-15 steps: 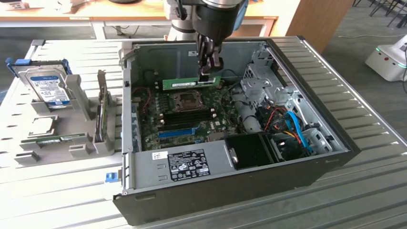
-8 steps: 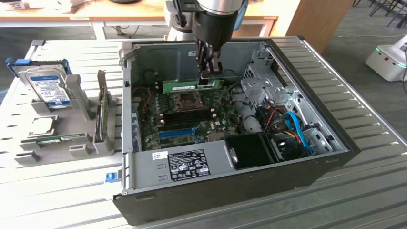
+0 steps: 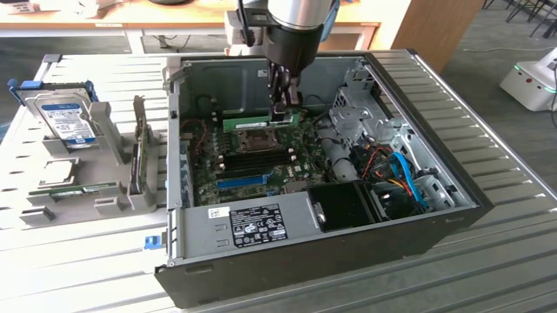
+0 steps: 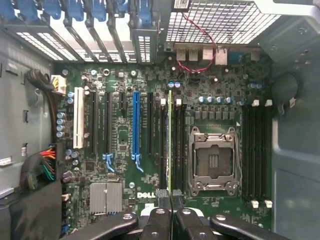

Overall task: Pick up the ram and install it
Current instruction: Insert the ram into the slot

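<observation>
The ram [image 3: 255, 122] is a thin green board with a white label, held on its long edge inside the open computer case [image 3: 452, 189]. My gripper [image 3: 281, 116] reaches down from above and is shut on one end of the stick. In the wrist view the ram [image 4: 170, 140] shows edge-on as a narrow green line between the black fingertips [image 4: 163, 196] of the gripper [image 4: 170, 199]. It runs along the black memory slots [image 4: 178, 145] beside the CPU socket [image 4: 212, 160]. Whether it touches a slot cannot be told.
A silver hard drive [image 3: 70, 120] stands in a grey fixture [image 3: 104, 205] at the exterior view's left, with another green stick [image 3: 83, 190] lying in it. On the motherboard are a long blue slot [image 4: 136, 122] and more black slots [image 4: 257, 150]. A silver metal box [image 3: 348, 205] fills the case's near corner.
</observation>
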Controlling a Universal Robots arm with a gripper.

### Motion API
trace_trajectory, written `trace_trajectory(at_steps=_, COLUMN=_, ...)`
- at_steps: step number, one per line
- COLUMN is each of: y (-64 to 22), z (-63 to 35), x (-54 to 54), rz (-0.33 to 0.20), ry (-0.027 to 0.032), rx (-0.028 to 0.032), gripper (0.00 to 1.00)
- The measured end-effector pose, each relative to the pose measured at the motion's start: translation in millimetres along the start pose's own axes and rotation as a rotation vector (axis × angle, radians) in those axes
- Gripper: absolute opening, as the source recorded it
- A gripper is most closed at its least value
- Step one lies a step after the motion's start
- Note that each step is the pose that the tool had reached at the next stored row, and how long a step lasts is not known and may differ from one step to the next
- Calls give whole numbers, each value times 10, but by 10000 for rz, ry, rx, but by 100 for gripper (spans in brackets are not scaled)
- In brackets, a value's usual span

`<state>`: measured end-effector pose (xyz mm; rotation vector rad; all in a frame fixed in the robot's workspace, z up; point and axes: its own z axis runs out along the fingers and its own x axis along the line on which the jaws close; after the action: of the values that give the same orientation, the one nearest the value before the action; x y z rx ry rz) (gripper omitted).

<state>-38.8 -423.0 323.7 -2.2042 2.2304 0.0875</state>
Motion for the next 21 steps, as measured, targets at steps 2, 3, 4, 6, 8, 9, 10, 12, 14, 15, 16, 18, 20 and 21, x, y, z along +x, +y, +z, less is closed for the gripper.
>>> trace_trajectory(at_steps=2, y=-1, z=25, x=1, rz=0, ry=1, rx=0, gripper=12)
trace_trajectory(at_steps=3, y=-1, z=39, x=2, rz=0, ry=0, rx=1, gripper=12)
trace_trajectory(at_steps=4, y=-2, z=54, x=2, rz=0, ry=0, rx=2, gripper=12)
trace_trajectory(at_steps=6, y=-3, z=82, x=3, rz=-1, ry=-1, rx=2, gripper=12)
trace_trajectory(at_steps=8, y=-4, z=110, x=5, rz=0, ry=0, rx=3, gripper=12)
trace_trajectory(at_steps=9, y=-5, z=123, x=5, rz=0, ry=-1, rx=4, gripper=12)
trace_trajectory(at_steps=10, y=-5, z=136, x=6, rz=0, ry=-1, rx=4, gripper=12)
trace_trajectory(at_steps=12, y=-6, z=155, x=7, rz=0, ry=0, rx=4, gripper=12)
trace_trajectory(at_steps=14, y=-6, z=175, x=8, rz=2, ry=0, rx=4, gripper=12)
trace_trajectory(at_steps=15, y=-7, z=186, x=8, rz=4, ry=0, rx=4, gripper=12)
trace_trajectory(at_steps=16, y=-7, z=199, x=9, rz=7, ry=1, rx=4, gripper=12)
trace_trajectory(at_steps=18, y=-8, z=227, x=10, rz=11, ry=-1, rx=5, gripper=12)
trace_trajectory(at_steps=20, y=-9, z=257, x=11, rz=15, ry=-1, rx=5, gripper=12)
trace_trajectory(at_steps=21, y=-10, z=274, x=12, rz=17, ry=0, rx=5, gripper=12)
